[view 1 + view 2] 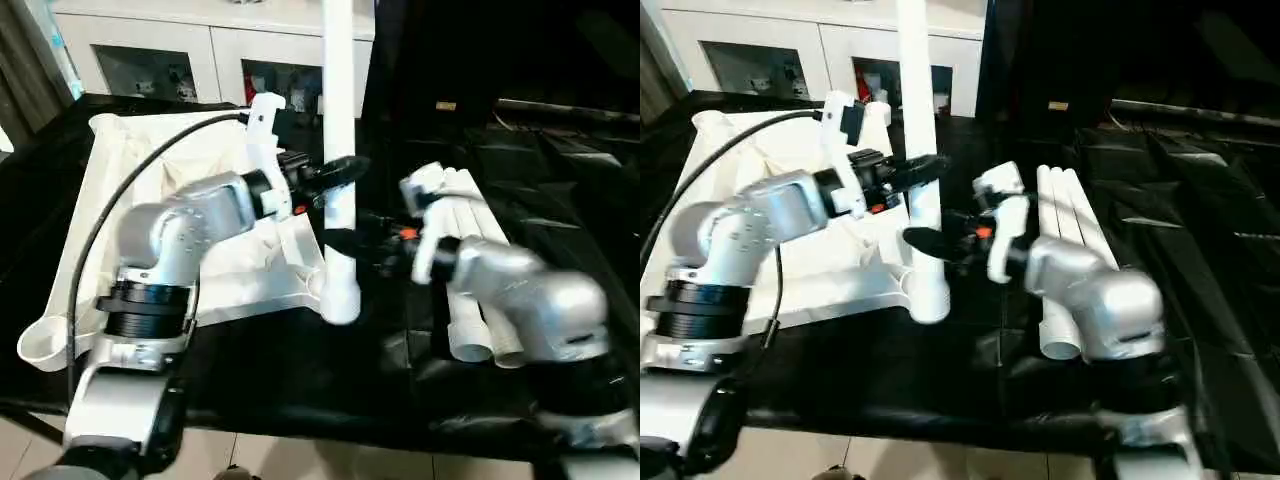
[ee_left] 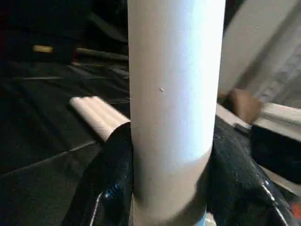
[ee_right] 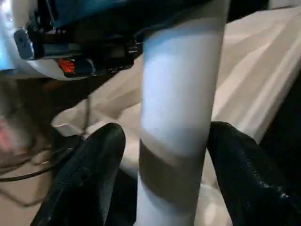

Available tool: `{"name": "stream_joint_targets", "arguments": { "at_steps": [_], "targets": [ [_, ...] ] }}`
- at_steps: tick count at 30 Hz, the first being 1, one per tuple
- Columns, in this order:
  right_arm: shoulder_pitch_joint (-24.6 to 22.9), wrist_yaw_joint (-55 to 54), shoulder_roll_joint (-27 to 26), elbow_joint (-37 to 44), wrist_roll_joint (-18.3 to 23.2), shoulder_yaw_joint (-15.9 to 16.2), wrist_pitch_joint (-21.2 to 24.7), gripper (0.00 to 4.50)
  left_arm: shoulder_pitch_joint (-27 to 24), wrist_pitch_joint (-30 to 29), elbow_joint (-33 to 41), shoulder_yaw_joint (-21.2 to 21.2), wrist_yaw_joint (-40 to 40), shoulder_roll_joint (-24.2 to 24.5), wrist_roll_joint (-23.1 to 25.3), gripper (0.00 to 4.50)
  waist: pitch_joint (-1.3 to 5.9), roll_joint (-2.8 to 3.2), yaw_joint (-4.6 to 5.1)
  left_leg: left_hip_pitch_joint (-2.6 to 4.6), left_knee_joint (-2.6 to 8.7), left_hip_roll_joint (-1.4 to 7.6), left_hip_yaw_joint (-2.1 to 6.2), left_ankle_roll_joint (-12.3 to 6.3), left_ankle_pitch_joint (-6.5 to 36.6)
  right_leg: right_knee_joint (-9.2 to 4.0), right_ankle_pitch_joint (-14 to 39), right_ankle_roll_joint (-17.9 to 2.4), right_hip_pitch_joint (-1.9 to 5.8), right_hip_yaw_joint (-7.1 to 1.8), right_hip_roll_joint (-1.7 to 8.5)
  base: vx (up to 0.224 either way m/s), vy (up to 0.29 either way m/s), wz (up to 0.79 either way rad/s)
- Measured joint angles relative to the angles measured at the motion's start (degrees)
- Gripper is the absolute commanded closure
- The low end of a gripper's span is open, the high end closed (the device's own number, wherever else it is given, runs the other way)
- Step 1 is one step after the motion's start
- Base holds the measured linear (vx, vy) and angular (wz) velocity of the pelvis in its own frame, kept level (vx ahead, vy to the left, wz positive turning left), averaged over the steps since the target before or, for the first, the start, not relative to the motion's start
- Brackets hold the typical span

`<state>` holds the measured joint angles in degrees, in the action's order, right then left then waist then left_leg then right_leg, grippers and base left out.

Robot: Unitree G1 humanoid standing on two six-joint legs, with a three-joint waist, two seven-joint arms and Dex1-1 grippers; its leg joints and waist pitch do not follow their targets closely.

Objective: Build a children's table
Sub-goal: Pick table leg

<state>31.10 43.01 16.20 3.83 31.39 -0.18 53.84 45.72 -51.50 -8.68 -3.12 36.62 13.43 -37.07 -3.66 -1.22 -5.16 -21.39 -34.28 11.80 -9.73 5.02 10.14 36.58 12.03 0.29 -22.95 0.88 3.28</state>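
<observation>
The children's table top (image 1: 150,170) lies upside down, ribbed side up, on the left of a black-covered bench. One white leg (image 1: 338,90) stands upright in the near right corner socket (image 1: 341,298). My left gripper (image 1: 342,172) is shut on this leg at mid height; its fingers (image 2: 110,179) press against both sides of the tube (image 2: 174,94). Just below, my right gripper (image 1: 342,240) is open around the same leg (image 3: 178,117), with a gap between the tube and each of its fingers (image 3: 89,179). Three more white legs (image 1: 1065,210) lie side by side under my right forearm.
A white cabinet (image 1: 180,45) with glass doors stands behind the bench. A black cable (image 1: 100,230) loops from my left arm over the table top. Crumpled black sheeting (image 1: 560,170) covers the bench to the right, and the bench's front edge (image 1: 300,430) is close.
</observation>
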Motion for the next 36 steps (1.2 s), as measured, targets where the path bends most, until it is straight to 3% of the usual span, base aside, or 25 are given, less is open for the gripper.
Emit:
{"name": "stream_joint_targets", "arguments": {
  "at_steps": [3, 7, 11, 12, 14, 19, 27, 30, 32, 33, 36],
  "targets": [
    [0.19, 1.87, 1.29, 0.25, 1.57, 0.03, 1.95, 1.49, 0.10, -0.45, 1.36, -0.02, 2.20, 0.09, -1.61, 2.70, 0.00, 0.00, -0.07, 0.00, 0.00, 0.00, -0.01, 0.00, 0.00, -0.01, 0.00, 0.00, 0.00, 0.00, 0.00, 0.000, 0.000, 0.00],
    [0.19, 5.68, 5.96, 1.67, 2.67, 2.04, 4.70, 1.49, 0.42, -0.69, 1.32, -1.07, 4.29, 0.03, -4.04, 2.70, -0.04, -0.07, -0.21, -0.01, -0.02, 0.00, -0.02, -0.01, 0.00, 0.00, 0.00, 0.00, 0.01, 0.00, 0.01, 0.000, 0.000, 0.00],
    [0.16, 6.73, 7.22, 2.81, 2.76, 4.05, 6.11, 1.49, 1.37, -0.89, 1.32, -1.56, 5.47, -0.08, -5.00, 2.70, -0.03, -0.06, -0.18, 0.03, -0.03, 0.00, -0.02, 0.00, -0.01, 0.03, 0.00, 0.00, 0.02, -0.01, 0.01, 0.000, 0.000, 0.00],
    [0.13, 6.92, 7.44, 2.86, 2.76, 4.48, 6.18, 1.77, 1.37, -0.96, 1.32, -1.55, 5.73, -0.06, -5.08, 2.70, -0.03, -0.06, -0.13, 0.03, -0.03, 0.00, -0.02, 0.00, -0.01, 0.04, 0.00, 0.00, 0.01, -0.01, 0.01, 0.000, 0.000, 0.00],
    [0.05, 6.82, 7.63, 2.87, 2.77, 4.98, 6.65, 1.77, 1.36, -1.18, 1.32, -1.54, 6.38, 0.14, -5.17, 2.70, -0.03, -0.06, -0.08, 0.02, -0.03, 0.00, -0.02, 0.00, -0.01, 0.05, 0.00, 0.00, 0.00, -0.01, 0.01, 0.000, 0.000, 0.00],
    [0.05, 6.62, 7.49, 2.87, 2.80, 5.02, 6.87, 2.29, 1.35, -1.29, 1.32, -1.49, 6.92, 0.30, -5.78, 2.70, -0.04, -0.07, -0.16, 0.02, -0.04, 0.00, -0.02, 0.00, -0.01, 0.06, 0.00, 0.00, 0.00, -0.01, 0.01, 0.000, 0.000, 0.00],
    [0.11, 5.43, 6.29, 2.47, 2.74, 5.08, 6.58, 2.57, 1.14, -0.92, 1.37, -1.62, 6.57, 0.47, -5.73, 2.70, -0.05, -0.15, -0.15, 0.03, -0.06, 0.00, -0.03, 0.00, -0.01, 0.10, 0.00, 0.00, 0.00, -0.01, 0.01, 0.000, 0.000, 0.00],
    [0.23, 3.47, 4.52, 1.83, 2.49, 5.03, 5.84, 2.57, 1.02, -0.47, 1.42, -2.11, 4.89, 0.14, -5.26, 2.00, -0.10, -0.26, -0.08, 0.04, -0.08, 0.02, -0.03, 0.02, -0.02, 0.14, 0.00, 0.00, -0.01, -0.01, 0.01, 0.000, 0.000, 0.00],
    [0.67, -0.41, 1.62, 0.95, 1.09, 4.90, 4.18, 2.59, 1.03, -0.28, 1.42, -2.65, 1.33, -1.53, -4.16, 1.93, -0.11, -0.27, -0.05, 0.03, -0.11, 0.02, -0.02, 0.02, -0.03, 0.16, 0.00, 0.00, -0.01, -0.01, 0.01, 0.000, 0.000, 0.00],
    [0.70, -1.59, 0.72, 0.87, 0.41, 4.90, 3.48, 2.59, 1.00, 0.07, 1.42, -2.50, 0.04, -2.20, -3.42, 1.64, -0.11, -0.27, -0.07, 0.02, -0.12, 0.02, -0.02, 0.02, -0.03, 0.16, 0.00, 0.00, -0.01, -0.01, 0.01, 0.000, 0.000, 0.00],
    [0.98, -4.64, -0.29, 0.14, -1.61, 5.04, 2.05, 2.59, 0.96, 2.05, 1.72, -1.23, -4.87, -2.87, 0.31, 1.58, -0.10, -0.26, -0.30, 0.01, -0.12, 0.01, -0.01, 0.03, -0.03, 0.14, 0.00, 0.00, 0.01, -0.01, 0.02, 0.000, 0.000, 0.00]
  ]
}}
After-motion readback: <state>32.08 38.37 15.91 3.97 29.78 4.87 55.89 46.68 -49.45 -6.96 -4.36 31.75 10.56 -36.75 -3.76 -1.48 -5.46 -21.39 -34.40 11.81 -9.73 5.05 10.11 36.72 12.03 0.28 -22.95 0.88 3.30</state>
